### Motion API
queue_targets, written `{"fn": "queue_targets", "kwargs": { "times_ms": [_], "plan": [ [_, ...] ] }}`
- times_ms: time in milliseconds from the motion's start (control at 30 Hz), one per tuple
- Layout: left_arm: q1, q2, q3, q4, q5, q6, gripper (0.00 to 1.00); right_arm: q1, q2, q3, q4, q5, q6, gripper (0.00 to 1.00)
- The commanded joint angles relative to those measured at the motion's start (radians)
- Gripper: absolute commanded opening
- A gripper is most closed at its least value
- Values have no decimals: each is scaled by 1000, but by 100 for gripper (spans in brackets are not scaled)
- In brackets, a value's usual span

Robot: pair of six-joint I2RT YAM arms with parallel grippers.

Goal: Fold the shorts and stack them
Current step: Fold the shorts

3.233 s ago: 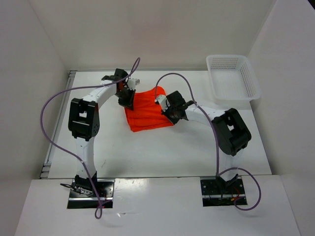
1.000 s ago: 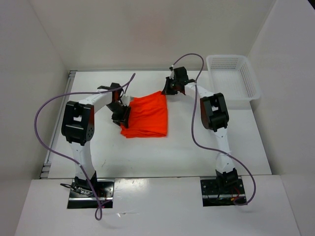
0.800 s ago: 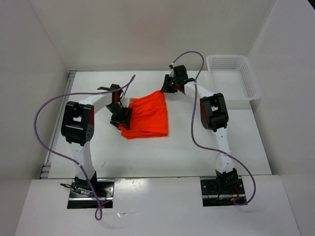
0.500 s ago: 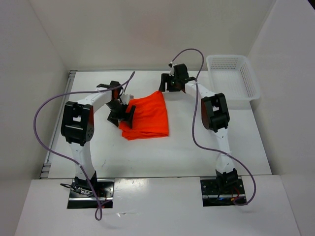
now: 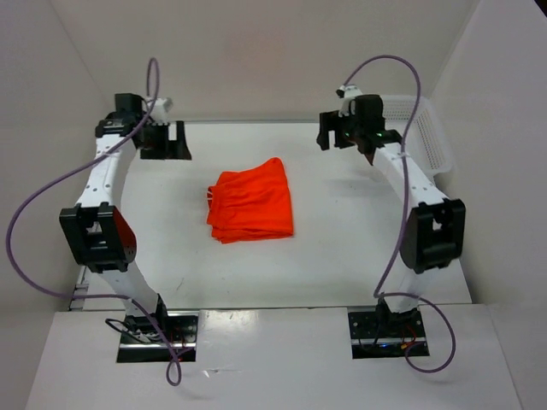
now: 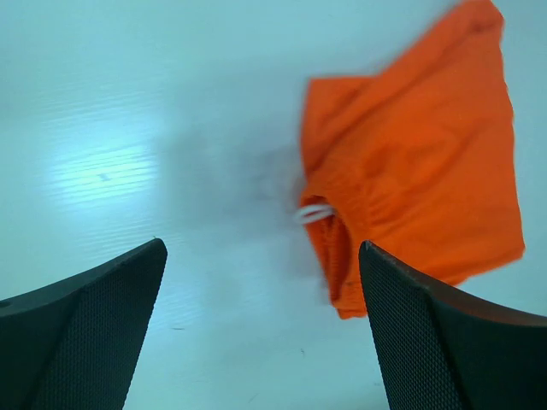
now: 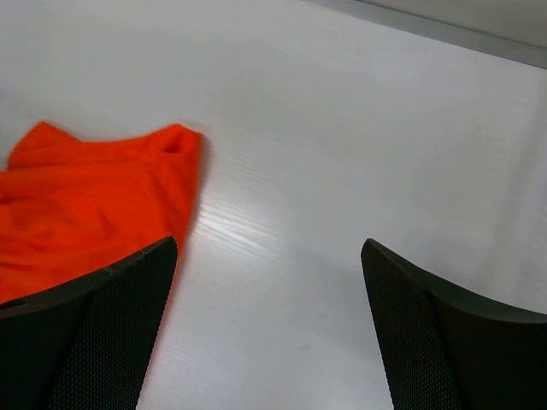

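shorts (image 5: 252, 207): soft orange folded rectangle

The shorts (image 5: 252, 205) are a bright, plain orange with no print, shading darker in the creases along the layered edge, and the drawstring (image 6: 314, 213) at the waist is white. The table (image 5: 342, 256) beneath is white, taking a pale bluish cast in the left wrist view. The basket (image 5: 436, 141) is white plastic, pierced all over in a fine mesh pattern. The left arm (image 5: 107, 179) and right arm (image 5: 410, 175) are white with black joints, trailed by purple cables (image 5: 389, 58). The fingers (image 6: 85, 333) of the left gripper (image 6: 262, 246) and of the right gripper (image 7: 269, 242) are black with a fine dotted grid, and the walls (image 5: 256, 51) are off-white
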Motion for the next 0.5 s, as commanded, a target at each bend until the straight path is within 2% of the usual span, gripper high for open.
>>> {"fn": "queue_targets", "kwargs": {
  "times_ms": [0, 133, 200, 333, 467],
  "plan": [
    [105, -48, -5, 60, 25, 4, 100, -54, -134, -139, -59, 43, -128, 93],
    [118, -49, -118, 69, 149, 4, 100, -75, -277, -335, -47, 74, -202, 93],
    [78, -20, -155, 81, 241, 4, 100, -75, -332, -375, -61, 48, -226, 93],
    [32, 36, -123, 81, 208, 4, 100, -75, -410, -449, -89, 25, -249, 93],
    [32, 37, -54, 95, 92, 4, 100, -85, -484, -500, -110, 37, -283, 93]
  ]
}}
